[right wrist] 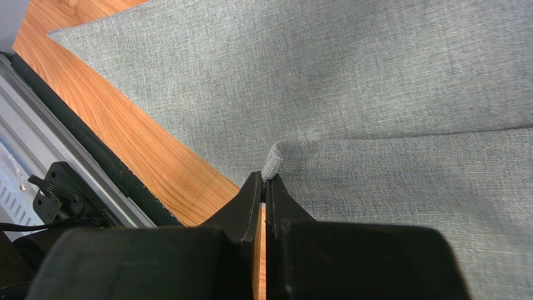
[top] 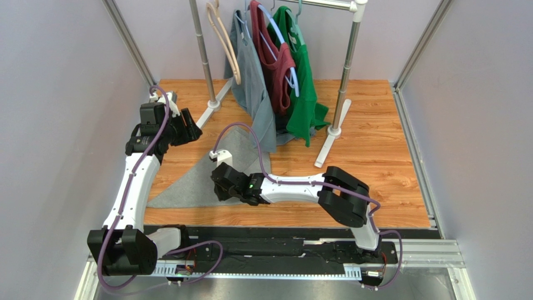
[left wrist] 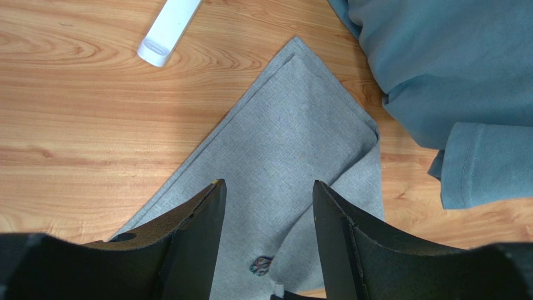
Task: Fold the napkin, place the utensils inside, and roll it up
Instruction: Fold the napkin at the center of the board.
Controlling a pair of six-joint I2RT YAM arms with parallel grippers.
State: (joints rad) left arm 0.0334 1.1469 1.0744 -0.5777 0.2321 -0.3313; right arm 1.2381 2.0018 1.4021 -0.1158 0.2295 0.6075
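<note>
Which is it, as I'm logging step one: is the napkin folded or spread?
Folded: the napkin lies as a triangle, two layers showing at its corner.

Top view: fixed high above and behind my two bases, looking down and forward over the whole table (top: 375, 144), far off. Left wrist view: rides over my left gripper (left wrist: 268, 184), facing almost straight down, fairly near the napkin (left wrist: 294, 144); right wrist view: low behind my right gripper (right wrist: 265, 178), skimming the cloth, very near. Shared by all three: the napkin.
</note>
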